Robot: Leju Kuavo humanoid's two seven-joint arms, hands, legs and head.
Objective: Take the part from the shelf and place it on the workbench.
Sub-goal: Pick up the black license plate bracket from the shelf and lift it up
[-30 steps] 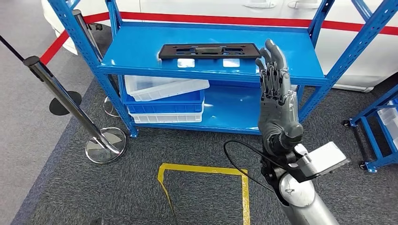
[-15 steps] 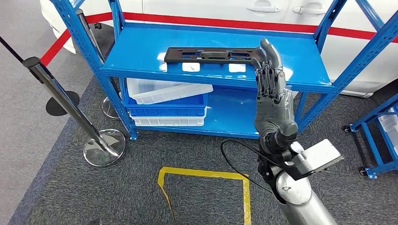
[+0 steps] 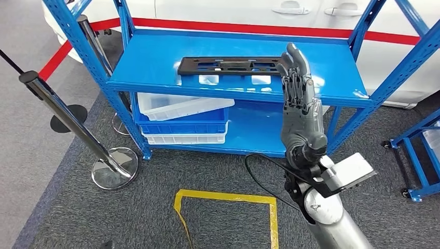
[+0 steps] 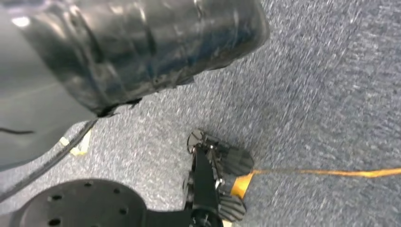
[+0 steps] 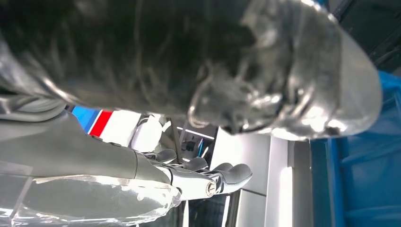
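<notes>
Right hand [image 3: 301, 111] open, fingers [image 3: 293, 62] at part [image 3: 228, 66] on shelf [image 3: 155, 57]

right hand [image 3: 301, 111]: grey, dark segmented fingers | forearm [image 3: 332, 223]: silver, rounded | cable [image 3: 262, 179]: black loop at wrist | wrist camera plate [image 3: 353, 174]: grey

Bright overhead light is glaring off the blue shelf [image 3: 155, 57]; both wrist views are blurring slightly, perhaps from motion.
</notes>
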